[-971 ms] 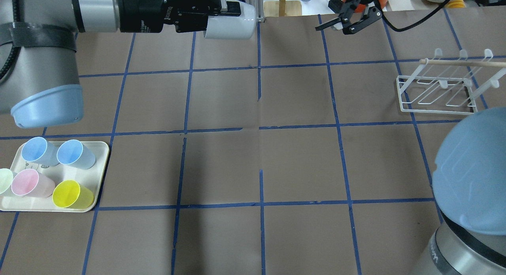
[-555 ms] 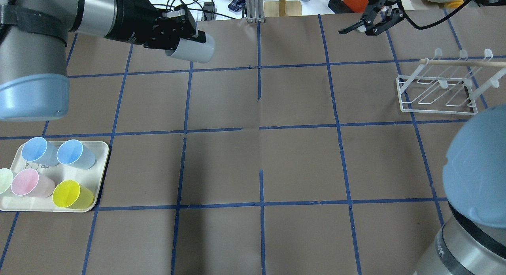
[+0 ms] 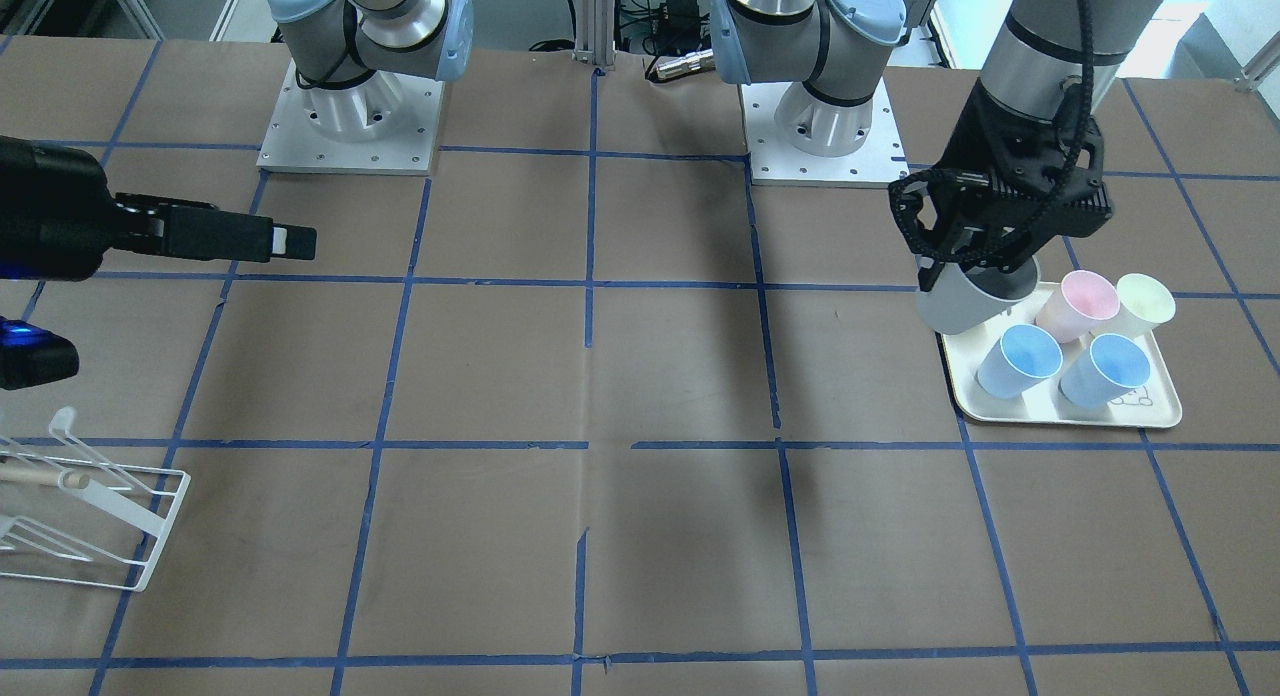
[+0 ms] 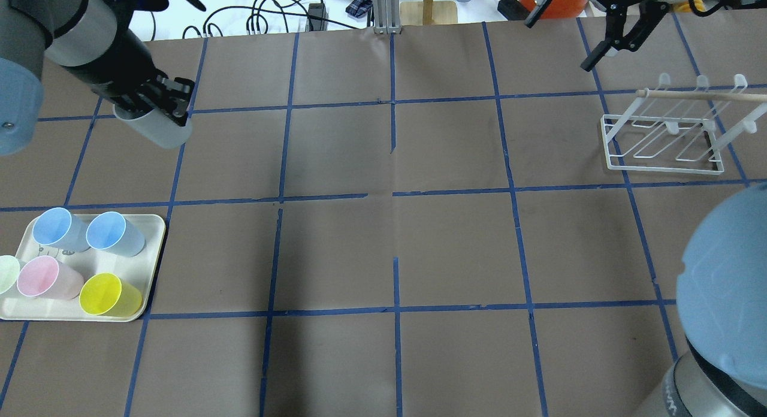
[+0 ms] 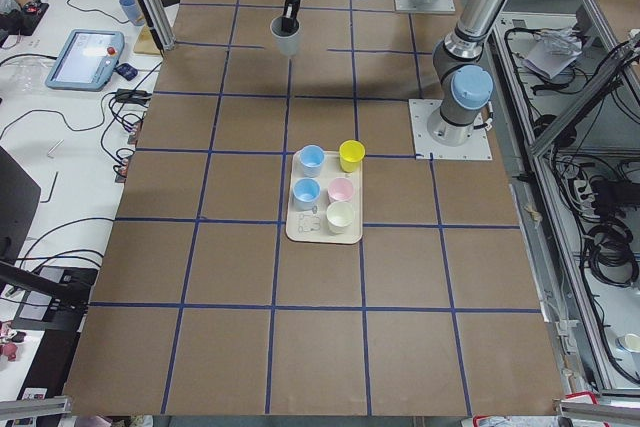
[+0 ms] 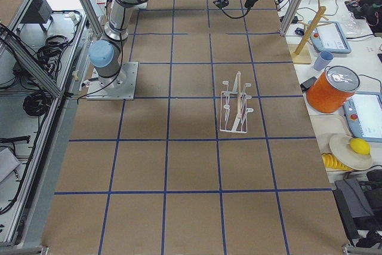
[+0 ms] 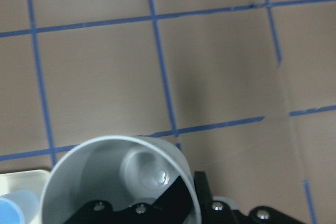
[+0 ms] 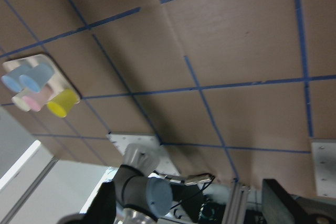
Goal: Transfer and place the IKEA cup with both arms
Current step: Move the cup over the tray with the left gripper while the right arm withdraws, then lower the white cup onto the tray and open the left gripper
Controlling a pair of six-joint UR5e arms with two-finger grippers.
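Since the earlier overhead frames the left arm has carried the IKEA cup from the middle of the far edge toward the left end of the bench. The right arm has drawn off toward the far right corner.

The left jaws grip the cup by its wall, one finger inside the mouth and one outside, with the mouth up. The cup appears held clear of the bench near the left end, on the far-edge side of the tray of coloured cups. The right jaws stand wide apart and empty, beyond the wire rack.

Hazards, as judged:
- (a) A one-wall pinch on smooth, tapered plastic may let the cup swing or slide out under a quick move or stop.
- (b) A descent too close to the tray could land the base on its rim and tip the cup, or knock the nearest blue cup.
- (c) The arms are well apart, so a hand-over needs long travel, and a misaligned second grip could squeeze the cup free.
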